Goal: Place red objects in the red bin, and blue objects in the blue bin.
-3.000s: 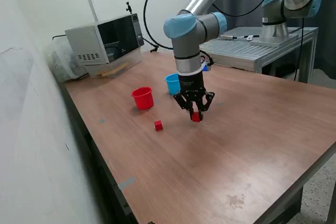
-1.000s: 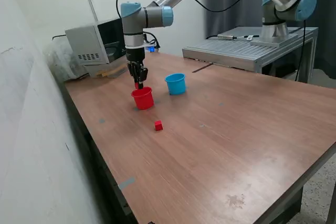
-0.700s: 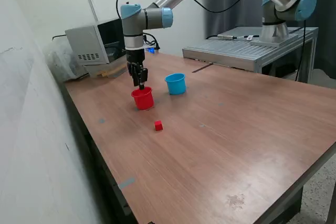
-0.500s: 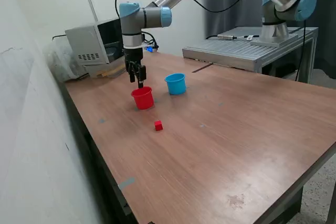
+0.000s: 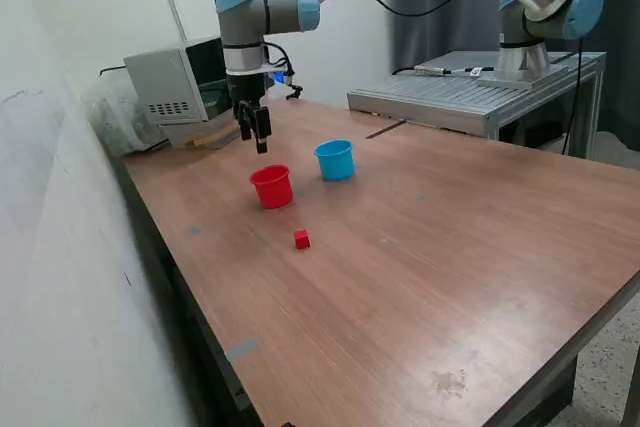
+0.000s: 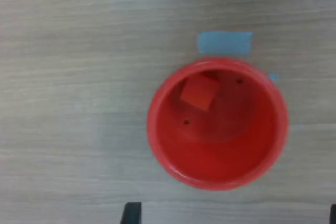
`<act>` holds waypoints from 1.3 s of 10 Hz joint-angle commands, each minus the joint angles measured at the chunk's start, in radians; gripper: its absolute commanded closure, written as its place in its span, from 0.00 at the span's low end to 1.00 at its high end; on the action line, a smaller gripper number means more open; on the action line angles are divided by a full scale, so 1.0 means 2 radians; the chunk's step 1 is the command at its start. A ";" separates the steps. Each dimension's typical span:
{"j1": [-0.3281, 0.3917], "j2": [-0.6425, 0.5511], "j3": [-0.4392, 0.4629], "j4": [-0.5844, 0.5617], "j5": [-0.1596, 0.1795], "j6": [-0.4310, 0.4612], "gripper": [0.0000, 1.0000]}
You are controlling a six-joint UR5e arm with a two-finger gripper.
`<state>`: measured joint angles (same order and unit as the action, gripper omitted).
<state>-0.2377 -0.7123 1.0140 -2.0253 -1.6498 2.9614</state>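
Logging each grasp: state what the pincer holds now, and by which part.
Nothing. The pincer hangs empty above the red cup; one red cube lies inside the cup, another on the table.

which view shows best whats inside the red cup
The wrist view: it looks straight down into the red cup and shows one red cube on its floor. The exterior view shows only the cup's outer wall and rim, its inside hidden.

Even indoor light; wrist view slightly soft.
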 commanded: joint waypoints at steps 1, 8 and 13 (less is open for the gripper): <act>0.033 -0.005 -0.002 0.028 0.002 0.101 0.00; 0.094 -0.007 -0.017 0.022 0.105 0.178 0.00; 0.100 0.042 -0.041 -0.025 0.115 0.187 0.00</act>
<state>-0.0399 -0.6717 0.9547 -2.0547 -1.4217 3.3242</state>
